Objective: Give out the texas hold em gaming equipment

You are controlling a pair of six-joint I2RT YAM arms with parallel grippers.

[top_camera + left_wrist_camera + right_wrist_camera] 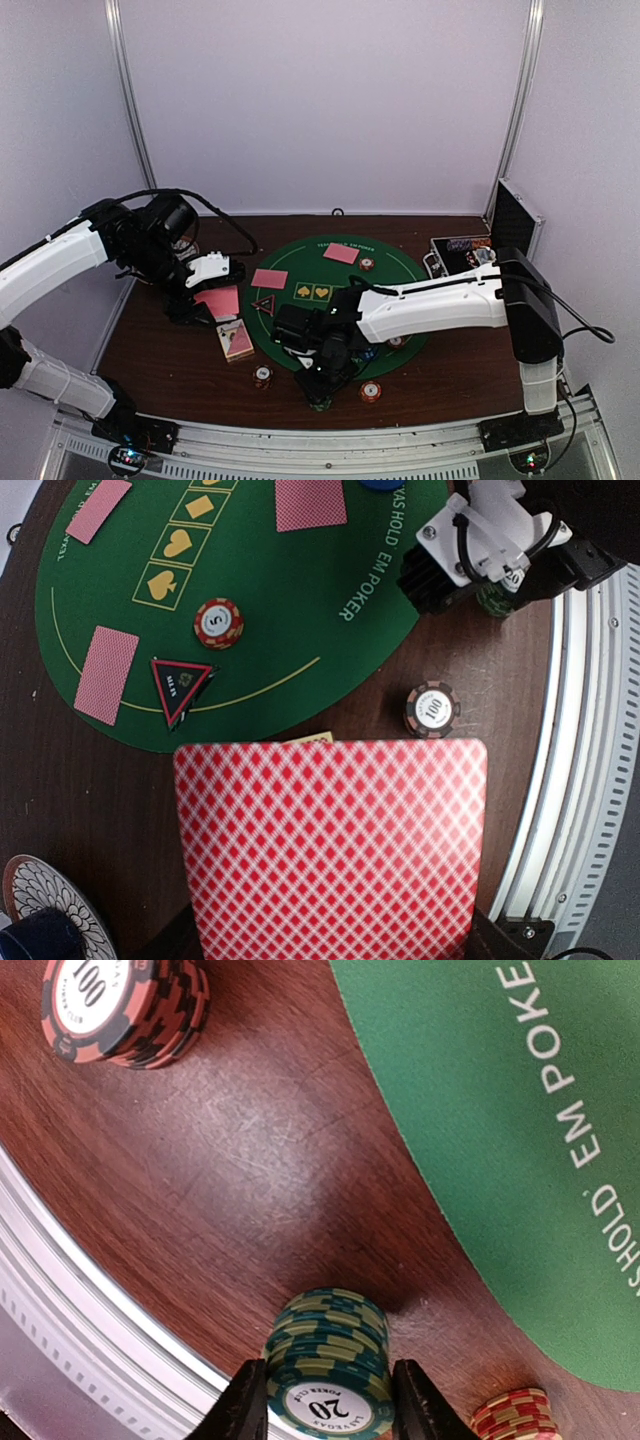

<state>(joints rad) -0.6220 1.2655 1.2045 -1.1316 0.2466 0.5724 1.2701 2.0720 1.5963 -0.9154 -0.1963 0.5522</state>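
On the left, our left gripper is closed on a deck of pink-backed cards, held back-up over the bare wooden table just off the left edge of the green felt mat. Its fingers are hidden behind the deck in the wrist view. Just beside it, nearer us, lies a card box. Further right, our right gripper has its fingers pressed against both sides of a green chip stack marked 20, on the wood between the mat's near edge and the front rail. We cannot tell whether the stack is lifted or resting. An orange chip stack and a red-and-cream stack stand near it. We judge the green stack the bigger risk. It is several chips tall and pinched only at its sides, so lower chips could slip out, scatter and roll toward the rail. Cards could slide out of the held deck and land off the mat. With both arms working close together, a sweep could knock the neighbouring stacks.
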